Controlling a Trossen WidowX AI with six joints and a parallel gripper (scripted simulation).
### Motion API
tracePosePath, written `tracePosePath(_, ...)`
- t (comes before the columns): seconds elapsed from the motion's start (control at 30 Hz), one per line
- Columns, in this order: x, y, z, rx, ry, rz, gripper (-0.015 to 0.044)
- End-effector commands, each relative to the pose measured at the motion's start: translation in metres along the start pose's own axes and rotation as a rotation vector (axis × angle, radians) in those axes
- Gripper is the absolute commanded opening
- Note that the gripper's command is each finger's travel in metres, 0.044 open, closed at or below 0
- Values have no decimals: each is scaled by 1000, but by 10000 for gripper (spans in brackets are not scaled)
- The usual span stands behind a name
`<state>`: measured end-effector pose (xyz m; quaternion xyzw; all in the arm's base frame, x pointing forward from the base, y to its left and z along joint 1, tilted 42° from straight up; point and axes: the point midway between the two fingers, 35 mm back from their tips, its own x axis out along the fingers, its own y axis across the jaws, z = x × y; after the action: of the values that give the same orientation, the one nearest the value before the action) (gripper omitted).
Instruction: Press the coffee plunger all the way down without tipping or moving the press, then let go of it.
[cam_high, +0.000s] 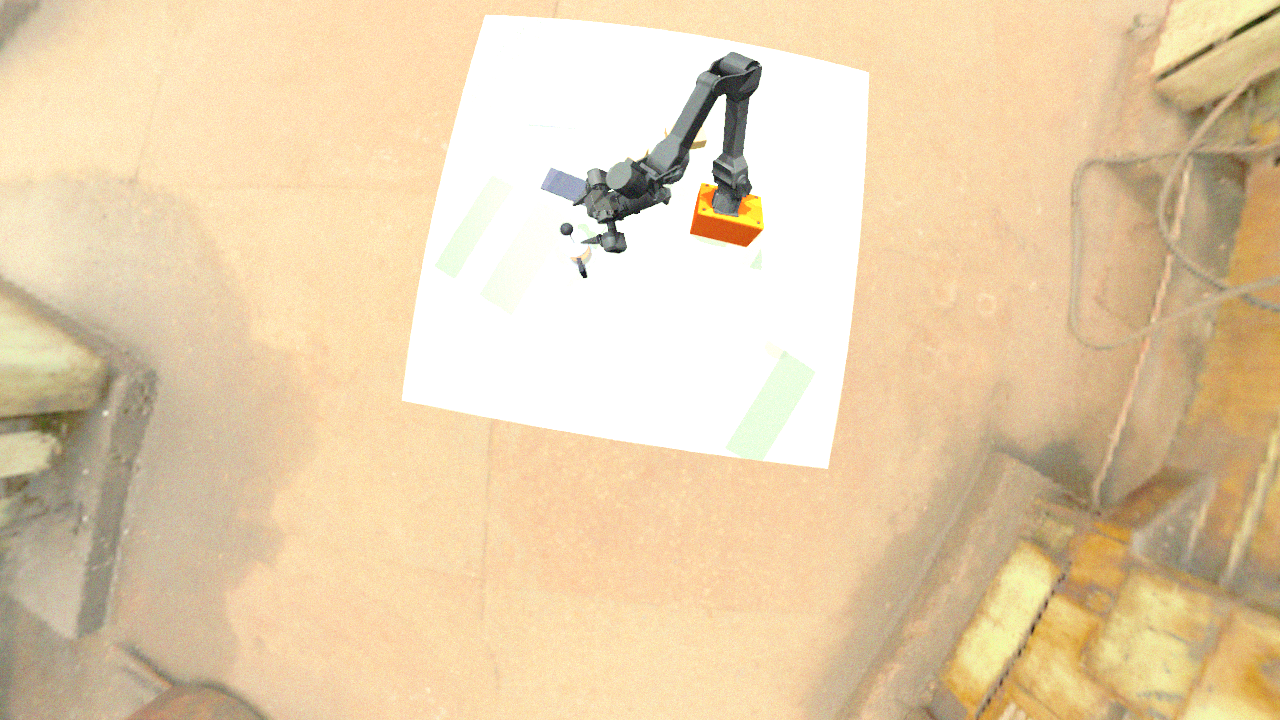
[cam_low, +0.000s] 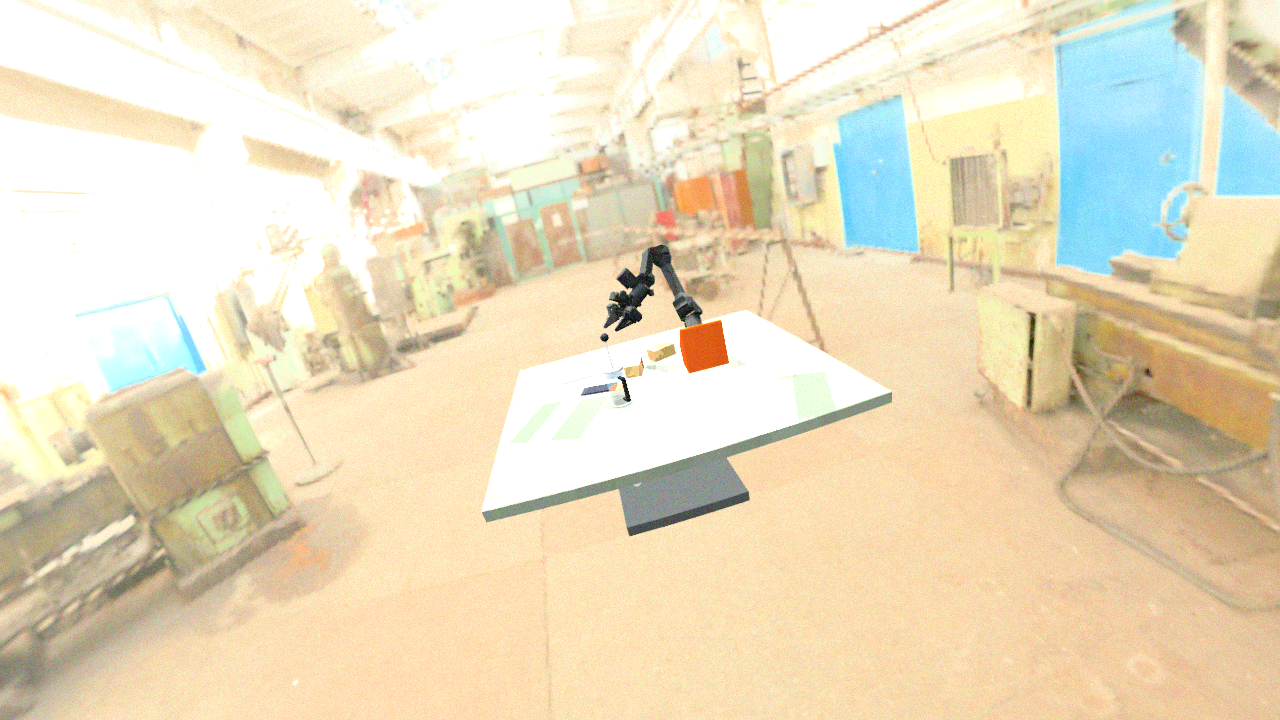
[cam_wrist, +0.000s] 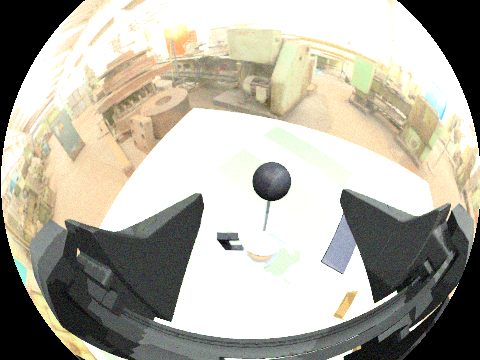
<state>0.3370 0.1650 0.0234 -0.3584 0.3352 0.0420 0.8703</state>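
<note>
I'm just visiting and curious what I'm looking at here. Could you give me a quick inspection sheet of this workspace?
Surface: white table with pale green patches.
Job's things: coffee press upright; plunger knob raised on its rod, untouched.
Clutter: blue-grey card, tan blocks, orange base block.
Grippers: end effector open, empty, above the knob, fingers wide on either side.
Cables: hoses on the floor, away from the table.
Surroundings: workshop hall, old machines, blue doors.
</note>
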Motion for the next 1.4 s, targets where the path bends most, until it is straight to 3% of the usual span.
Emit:
tracePosePath(0.0,2,-1,-2,1,-13,1,440)
tracePosePath(0.9,41,-1,-3,1,-15,-1,440)
tracePosePath(1.27,41,-1,-3,1,-15,-1,151)
tracePosePath(1.37,41,-1,-3,1,-15,-1,130)
